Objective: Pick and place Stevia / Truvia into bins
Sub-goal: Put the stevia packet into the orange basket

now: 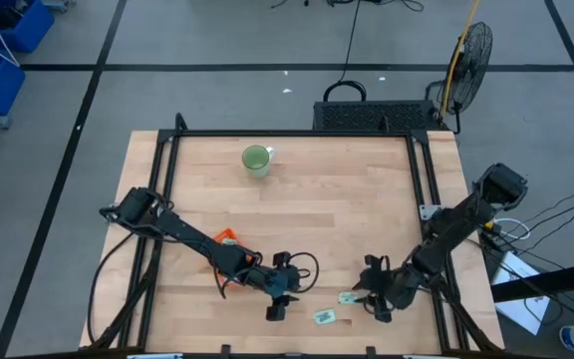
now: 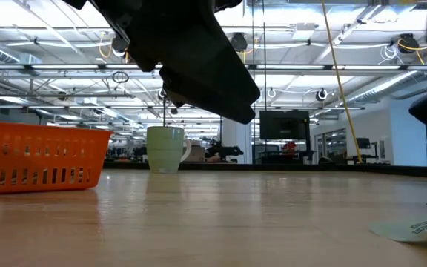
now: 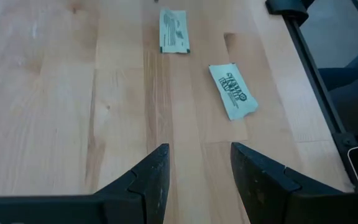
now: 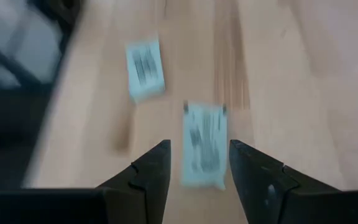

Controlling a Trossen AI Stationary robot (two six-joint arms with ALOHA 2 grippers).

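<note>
Two pale green and white sachets lie flat on the table near its near edge, one (image 1: 348,296) and another (image 1: 324,316). My right gripper (image 4: 199,163) is open and low over the table. Its fingers stand on either side of the first sachet (image 4: 204,146), and the second sachet (image 4: 145,68) lies beyond it. My left gripper (image 3: 197,163) is open, and both sachets (image 3: 232,91) (image 3: 173,31) lie ahead of it on the wood. The orange tray (image 1: 227,236) sits under my left arm, which partly hides it. In the low view the tray (image 2: 39,156) stands at the left.
A light-green cup (image 1: 256,159) stands toward the far edge. A black frame rail (image 1: 429,189) runs along the table's right side, and another (image 3: 309,56) shows close to the sachets. Bare wood lies between the cup and the grippers. One sachet (image 2: 414,230) shows low at the right.
</note>
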